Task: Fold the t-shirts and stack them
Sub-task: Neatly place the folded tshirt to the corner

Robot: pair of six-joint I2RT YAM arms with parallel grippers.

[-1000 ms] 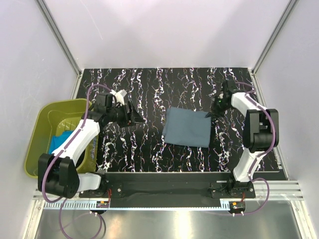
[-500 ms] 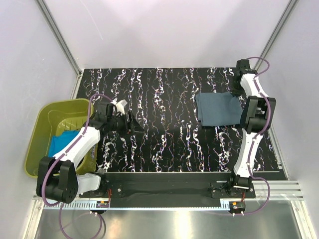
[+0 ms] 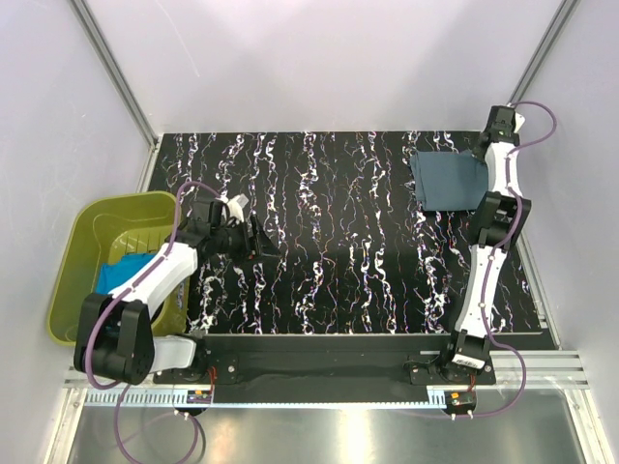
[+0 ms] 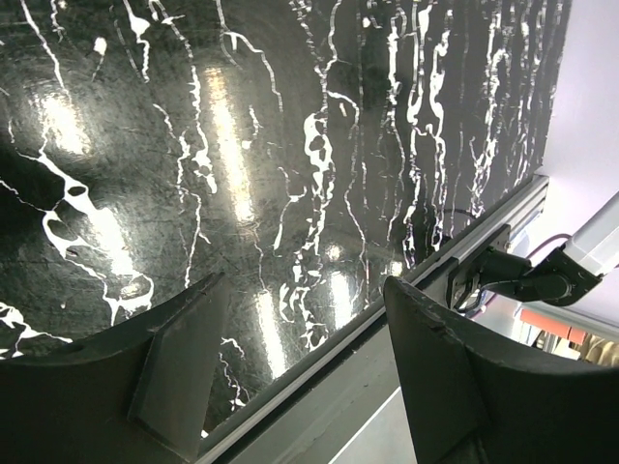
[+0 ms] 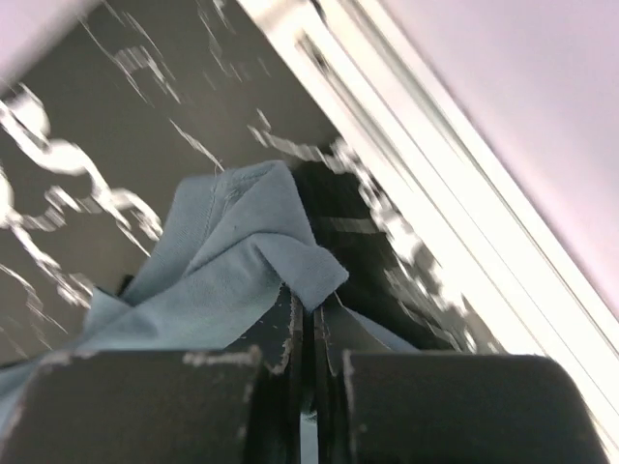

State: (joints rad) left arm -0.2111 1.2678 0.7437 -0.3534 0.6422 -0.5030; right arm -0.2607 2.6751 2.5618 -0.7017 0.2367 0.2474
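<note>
Our right hand [image 5: 308, 319] is pinched tight on a fold of the grey-blue shirt [image 3: 447, 181], which lies at the tabletop's [image 3: 338, 213] far right corner. Our left hand [image 4: 305, 309] gapes wide and empty near the left edge. Beyond that edge, we see a turquoise shirt [image 3: 116, 274] in the green tub [image 3: 82, 227].

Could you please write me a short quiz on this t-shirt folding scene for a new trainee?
1. True or false: the left claw is shut on cloth.
2. Where on the black marbled table does the folded slate grey-blue cloth t-shirt, pinched by the right claw, lie? A. the middle; B. the far right corner; C. the near left corner.
3. Fill in: the bright turquoise cloth t-shirt lies in the olive-green plastic ___.
Key: 1 false; 2 B; 3 tub.
</note>
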